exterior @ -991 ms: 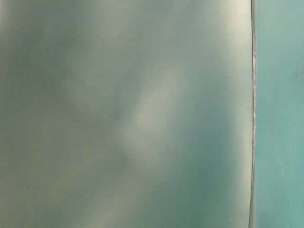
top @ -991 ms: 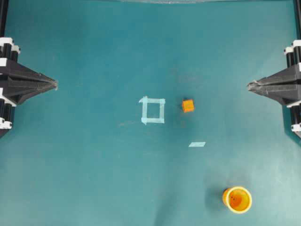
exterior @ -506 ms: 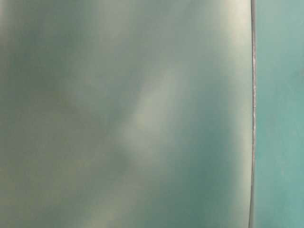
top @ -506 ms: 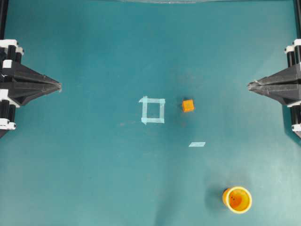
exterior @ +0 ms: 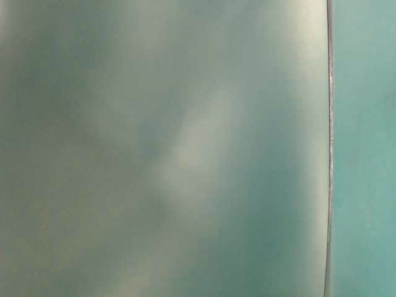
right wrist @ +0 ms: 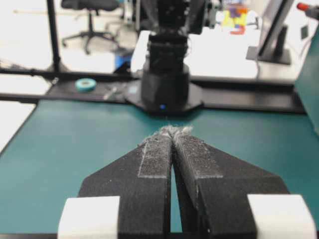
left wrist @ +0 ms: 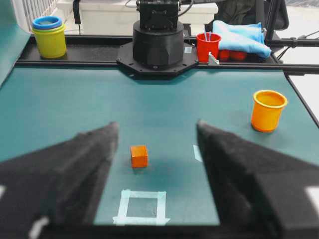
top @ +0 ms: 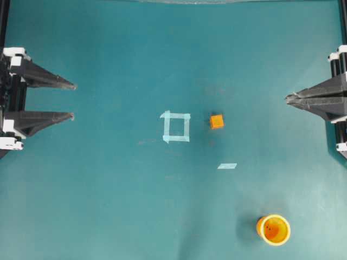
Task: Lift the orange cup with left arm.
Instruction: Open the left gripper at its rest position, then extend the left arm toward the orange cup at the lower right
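Progress is slight: my left claw [top: 73,101] sits at the left edge of the overhead frame, fingers spread wide, holding nothing. My right claw [top: 287,97] rests at the right edge, pinched together. The orange cup [top: 274,229] stands upright at lower right on the worktop [top: 108,195], untouched, apparently empty. Reach, grip and lift all remain. An orange cube [top: 217,121] lies mid-frame.

You've got one orange cup [top: 274,229], one orange cube [top: 217,121], one tape square [top: 176,127], one loose tape strip [top: 227,166]. Two grippers: left gripper [top: 72,101], right gripper [top: 287,98]. Off-table: one red cup [left wrist: 208,47], one yellow-and-blue cup stack [left wrist: 49,36].
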